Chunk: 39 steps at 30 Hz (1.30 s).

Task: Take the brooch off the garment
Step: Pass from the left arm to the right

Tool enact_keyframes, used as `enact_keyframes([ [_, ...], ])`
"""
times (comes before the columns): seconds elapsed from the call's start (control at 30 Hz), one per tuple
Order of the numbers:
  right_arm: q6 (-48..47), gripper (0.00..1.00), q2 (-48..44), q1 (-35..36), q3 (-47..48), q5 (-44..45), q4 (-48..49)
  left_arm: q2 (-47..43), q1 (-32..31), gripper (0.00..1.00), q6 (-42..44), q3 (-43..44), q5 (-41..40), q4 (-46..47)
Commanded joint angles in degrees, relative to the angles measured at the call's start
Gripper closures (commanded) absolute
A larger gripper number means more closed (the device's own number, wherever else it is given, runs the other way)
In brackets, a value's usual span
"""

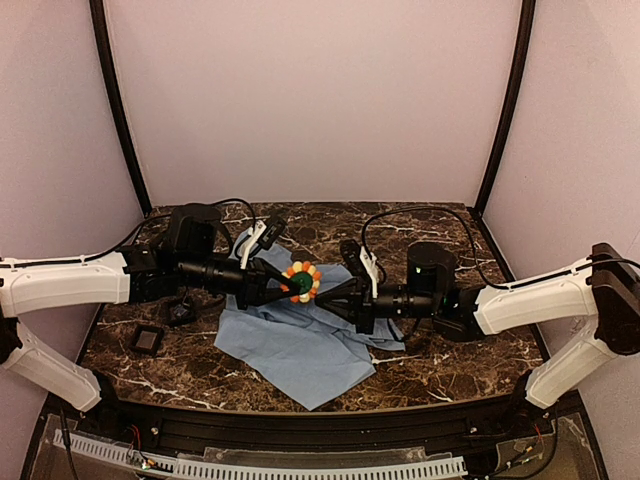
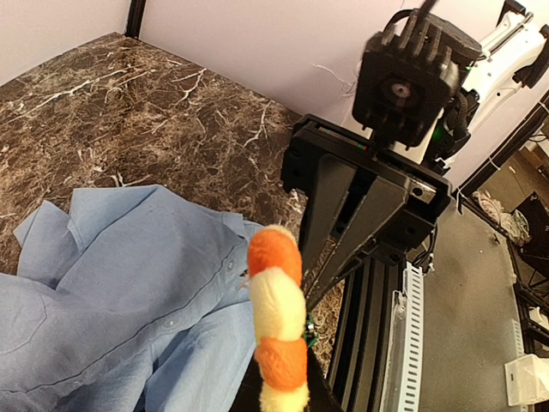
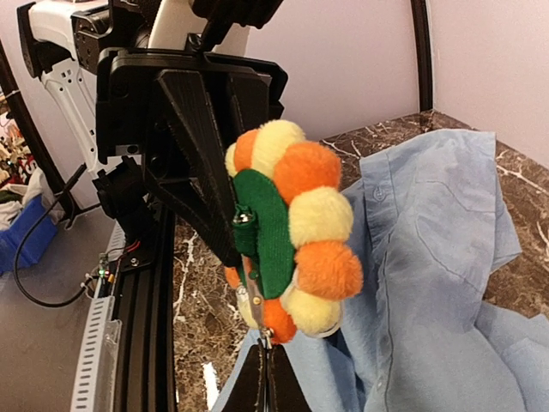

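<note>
The brooch (image 1: 300,282), a ring of orange and yellow pompoms round a green centre, is held up between both grippers above the light blue garment (image 1: 300,350). My left gripper (image 1: 283,285) comes from the left and is shut on the brooch, which shows edge-on in the left wrist view (image 2: 277,318). My right gripper (image 1: 322,290) comes from the right. In the right wrist view its fingers (image 3: 268,369) are shut on the lower end of the metal pin on the brooch's green back (image 3: 262,227). The garment lies below (image 2: 129,283) (image 3: 429,257). Whether the pin still holds fabric I cannot tell.
Two small black square pads (image 1: 148,340) (image 1: 182,312) lie on the marble table (image 1: 450,350) left of the garment. Purple walls enclose the back and sides. A black rail runs along the near edge (image 1: 320,430).
</note>
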Motion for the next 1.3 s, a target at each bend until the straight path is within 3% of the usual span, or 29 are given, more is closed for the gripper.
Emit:
enact_keyframes([
  [0.0,-0.3,1.0,1.0,0.9,1.8,-1.3,1.2,-1.6,0.1,0.99,-0.2,-0.3,0.2,0.3],
  [0.5,1.2,1.0,1.8,1.4,2.6,0.8,3.2,1.8,0.2,0.99,-1.0,0.5,1.9,0.3],
  [0.83,2.0,1.0,2.1,1.8,2.7,9.6,4.0,3.2,0.2,0.99,-1.9,0.7,3.4,2.6],
  [1.27,2.6,1.0,3.7,2.8,4.5,15.7,3.0,2.6,0.1,0.8,-3.1,-1.0,5.6,7.1],
])
